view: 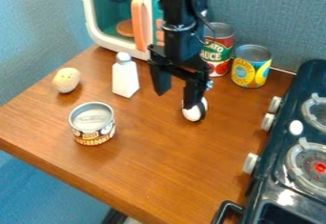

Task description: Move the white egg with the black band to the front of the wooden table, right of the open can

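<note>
The black gripper [174, 96] hangs over the middle of the wooden table, its two fingers spread apart with nothing between them. Its right finger is in front of a small white and black round object [195, 110], partly hiding it; whether they touch I cannot tell. To the gripper's left stands a white bottle [125, 77] with a rounded grey top. A short open-topped-looking can [93, 128] sits at the front left, and a pale yellow lumpy ball [66, 80] lies farther left.
Behind the arm stand a red and green can [218, 51] and a yellow and blue can [251, 68]. A toy microwave [117, 18] with an orange handle is at the back left. A black toy stove [299, 151] with grey knobs borders the table's right side.
</note>
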`<action>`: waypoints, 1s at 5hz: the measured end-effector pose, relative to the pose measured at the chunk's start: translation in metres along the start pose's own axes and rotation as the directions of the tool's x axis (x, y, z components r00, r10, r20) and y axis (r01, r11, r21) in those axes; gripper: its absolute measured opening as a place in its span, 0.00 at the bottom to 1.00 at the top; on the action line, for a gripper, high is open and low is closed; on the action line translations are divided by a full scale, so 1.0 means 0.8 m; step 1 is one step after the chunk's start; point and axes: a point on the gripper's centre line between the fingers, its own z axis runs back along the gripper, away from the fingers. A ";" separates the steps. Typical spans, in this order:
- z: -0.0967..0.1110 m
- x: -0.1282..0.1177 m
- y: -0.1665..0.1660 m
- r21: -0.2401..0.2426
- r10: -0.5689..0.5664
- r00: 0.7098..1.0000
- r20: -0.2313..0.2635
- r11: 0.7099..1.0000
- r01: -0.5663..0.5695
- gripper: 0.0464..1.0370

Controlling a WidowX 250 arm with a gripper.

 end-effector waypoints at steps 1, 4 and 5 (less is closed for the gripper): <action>-0.014 0.025 -0.002 -0.002 -0.025 1.000 -0.007 1.000 0.025 0.96; -0.036 0.044 0.017 0.061 0.000 0.994 -0.109 0.998 0.007 0.96; -0.045 0.048 0.011 0.001 -0.015 0.993 -0.115 1.000 0.015 0.96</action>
